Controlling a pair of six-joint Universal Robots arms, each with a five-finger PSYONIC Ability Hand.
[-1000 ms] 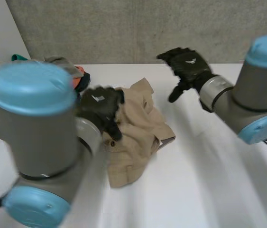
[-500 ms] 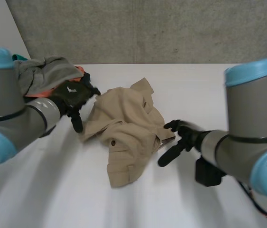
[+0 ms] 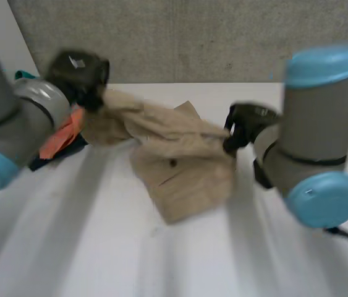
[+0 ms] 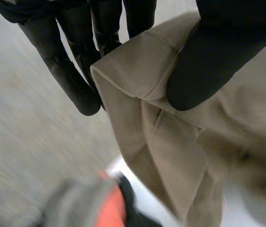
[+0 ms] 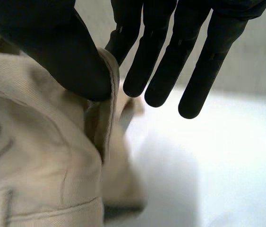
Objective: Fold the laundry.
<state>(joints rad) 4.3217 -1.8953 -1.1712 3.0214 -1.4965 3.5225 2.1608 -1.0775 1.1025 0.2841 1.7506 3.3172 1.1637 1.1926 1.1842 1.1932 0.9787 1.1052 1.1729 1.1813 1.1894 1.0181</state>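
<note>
Our left hand (image 4: 218,56) has its thumb pressed down on a stitched hem of the beige twill garment (image 4: 170,142), pinching the cloth against the fingers (image 4: 76,75) behind it. In the head view that hand sits at ten o'clock of the garment, raised off the white bench (image 3: 99,247). Our right hand (image 5: 52,47) pinches another edge between its thumb and the nearest finger, with the other fingers straight and free. It sits at three o'clock of the garment.

The garment is stretched between the two hands in a taut, rumpled band, and the rest of it hangs down toward six o'clock. We cannot tell whether the lower part touches the bench. We see a stitched seam, what looks like a pocket flap and a dark button on the hanging part.

We judge the cloth to be light, soft and limp, firm enough to hold a crease, not slippery and not fragile. It sags wherever it is unsupported, so hems and corners are the best places to hold it.

At nine o'clock lies a heap of orange, dark and grey clothes (image 3: 59,139), just beside the left hand. A rough grey concrete wall (image 3: 192,37) stands at twelve o'clock.
</note>
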